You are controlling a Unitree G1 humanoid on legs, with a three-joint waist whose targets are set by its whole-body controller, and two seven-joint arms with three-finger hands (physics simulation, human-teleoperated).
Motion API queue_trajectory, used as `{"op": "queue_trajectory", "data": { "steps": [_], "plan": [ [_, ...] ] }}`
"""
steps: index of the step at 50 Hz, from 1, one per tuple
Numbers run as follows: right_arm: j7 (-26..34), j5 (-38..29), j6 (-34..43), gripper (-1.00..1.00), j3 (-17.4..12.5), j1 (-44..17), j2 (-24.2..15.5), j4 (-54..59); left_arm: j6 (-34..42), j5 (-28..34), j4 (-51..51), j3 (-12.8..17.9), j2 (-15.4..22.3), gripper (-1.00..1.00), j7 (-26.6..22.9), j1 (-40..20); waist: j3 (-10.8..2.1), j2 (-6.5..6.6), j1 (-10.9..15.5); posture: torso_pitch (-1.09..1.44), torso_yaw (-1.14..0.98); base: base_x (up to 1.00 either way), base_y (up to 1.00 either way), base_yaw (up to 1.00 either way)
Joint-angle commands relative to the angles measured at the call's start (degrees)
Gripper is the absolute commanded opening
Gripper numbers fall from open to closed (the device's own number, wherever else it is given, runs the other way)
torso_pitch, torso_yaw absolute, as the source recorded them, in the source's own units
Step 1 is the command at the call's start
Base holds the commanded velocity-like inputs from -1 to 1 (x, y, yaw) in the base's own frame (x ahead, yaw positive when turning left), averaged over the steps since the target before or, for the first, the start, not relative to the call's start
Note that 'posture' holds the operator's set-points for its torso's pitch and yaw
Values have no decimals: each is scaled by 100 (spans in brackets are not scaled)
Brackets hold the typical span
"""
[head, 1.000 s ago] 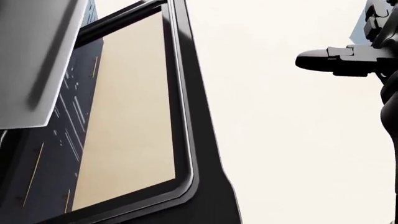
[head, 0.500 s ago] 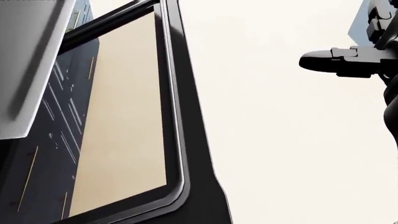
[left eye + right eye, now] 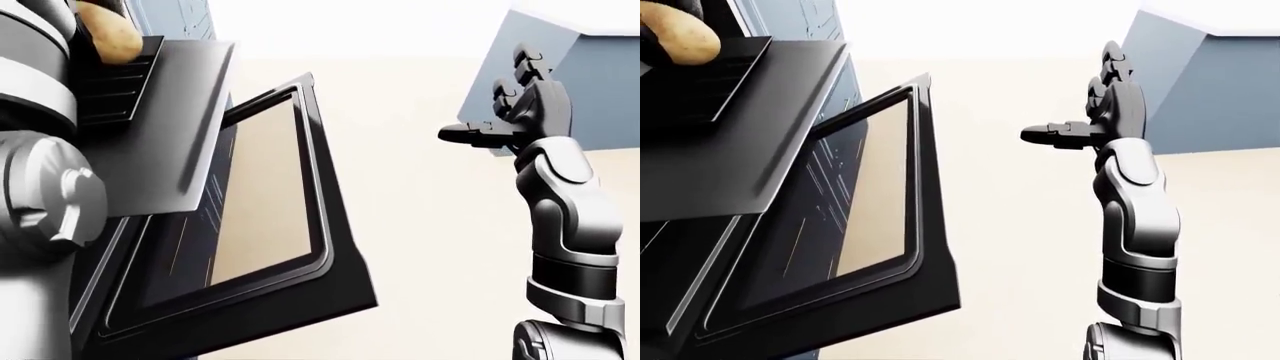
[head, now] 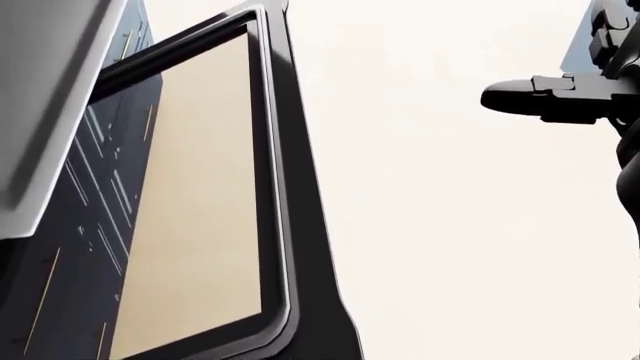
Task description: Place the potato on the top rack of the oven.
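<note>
The potato (image 3: 680, 39) sits at the top left of the right-eye view, held in the left hand over the dark stove top (image 3: 750, 112) above the oven door (image 3: 875, 217) — which hangs open. The right hand (image 3: 1095, 112) is raised, fingers spread, grasping nothing; the left hand holds the potato.

Glossy black oven door (image 3: 880, 247) w/ glass pane; matt potato (image 3: 680, 37).
</note>
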Motion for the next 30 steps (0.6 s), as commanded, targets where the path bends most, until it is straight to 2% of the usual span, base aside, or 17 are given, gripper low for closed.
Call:
{"op": "queue_trajectory", "data": {
  "steps": [1, 15, 16, 17, 30],
  "plan": [
    [-12, -8, -179, 100, -72, -173, -89, -174, -8, 45, -260, -9, 41, -98, 138, -254, -184, 24, 0, 0, 0, 0, 0, 0],
    [-23, -4, -209, 100, -78, -139, -90, -161, 15, 165, -267, 17, 103, -98, 169, -182, -192, 46, -14, 0, 0, 0, 0, 0],
    [-20, -9, -221, 100, -75, -139, -90, -143, 45, 139, -266, 40, 80, -13, 133, -197, -193, 45, -15, 0, 0, 0, 0, 0],
    [-19, -7, -222, 100, -77, -146, -92, -137, 47, 150, -268, 29, 81, 100, 117, -195, -195, 43, -14, 0, 0, 0, 0, 0],
    [-17, -18, -242, 100, -73, -153, -97, -112, 79, 133, -261, 46, 87, 100, 190, -168, -221, 20, 22, 0, 0, 0, 0, 0]
  ]
}}
